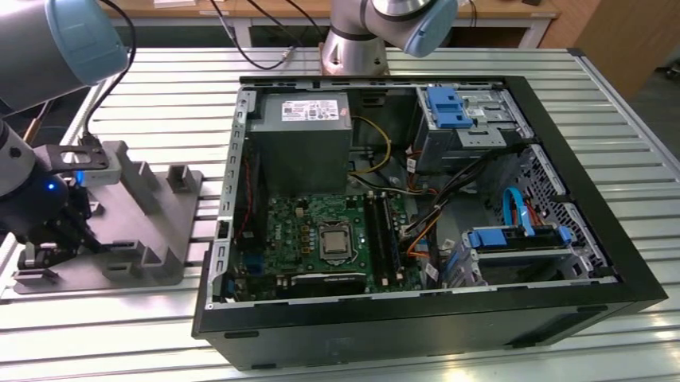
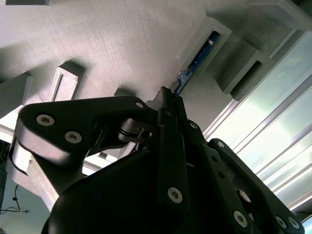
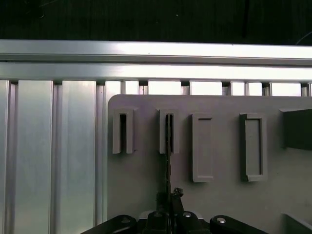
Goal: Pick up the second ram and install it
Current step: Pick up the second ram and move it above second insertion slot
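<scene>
The second ram [image 3: 168, 146] is a thin dark stick seen edge-on. It stands in a slotted upright post [image 3: 168, 131] of the grey fixture plate [image 3: 219, 204]. In the second wrist view the second ram [image 2: 197, 61] runs from that post [image 2: 207, 48] down to my fingertips. My gripper [image 2: 168, 97] is shut on the stick's near end, its black fingers [image 3: 161, 217] pressed together around it. In the exterior view my gripper [image 1: 59, 239] sits low over the plate [image 1: 159, 231], at the exterior view's left of the computer case.
The open black computer case [image 1: 425, 318] lies on the slatted aluminium table [image 1: 627, 167]. Inside it are the green motherboard [image 1: 318, 231], the memory slots [image 1: 384, 235] beside the processor, a grey power supply [image 1: 302, 135], and blue drive brackets. More posts [image 3: 202, 146] stand on the plate.
</scene>
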Motion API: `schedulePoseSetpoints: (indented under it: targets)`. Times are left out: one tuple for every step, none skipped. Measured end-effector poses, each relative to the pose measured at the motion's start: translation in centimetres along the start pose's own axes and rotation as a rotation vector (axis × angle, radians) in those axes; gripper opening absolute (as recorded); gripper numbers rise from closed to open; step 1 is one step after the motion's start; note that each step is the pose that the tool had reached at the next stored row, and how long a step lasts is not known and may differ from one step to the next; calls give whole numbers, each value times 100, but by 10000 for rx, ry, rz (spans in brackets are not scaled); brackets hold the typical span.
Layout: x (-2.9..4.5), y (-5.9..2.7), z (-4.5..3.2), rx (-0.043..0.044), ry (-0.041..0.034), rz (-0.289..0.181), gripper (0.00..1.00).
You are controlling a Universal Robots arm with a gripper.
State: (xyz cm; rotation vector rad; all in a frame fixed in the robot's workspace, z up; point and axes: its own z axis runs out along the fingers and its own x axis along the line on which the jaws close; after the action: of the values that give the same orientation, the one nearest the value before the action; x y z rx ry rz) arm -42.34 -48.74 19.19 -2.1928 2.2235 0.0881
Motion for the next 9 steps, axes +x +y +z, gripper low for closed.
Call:
schedulePoseSetpoints:
  targets:
    - [0, 1, -18, -9, 7, 1, 14]
    - [-1, 1, -28, -7, 6, 0, 14]
    - [-1, 1, -37, -7, 6, 0, 14]
    - [-1, 1, -45, -7, 6, -1, 14]
    - [-1, 1, -52, -8, 7, -1, 14]
    - [-2, 2, -59, -9, 7, -1, 14]
    - [-2, 2, -65, -8, 7, -1, 14]
    - [-2, 2, -73, -9, 8, -1, 14]
    - [-3, 2, -79, -8, 7, -1, 14]
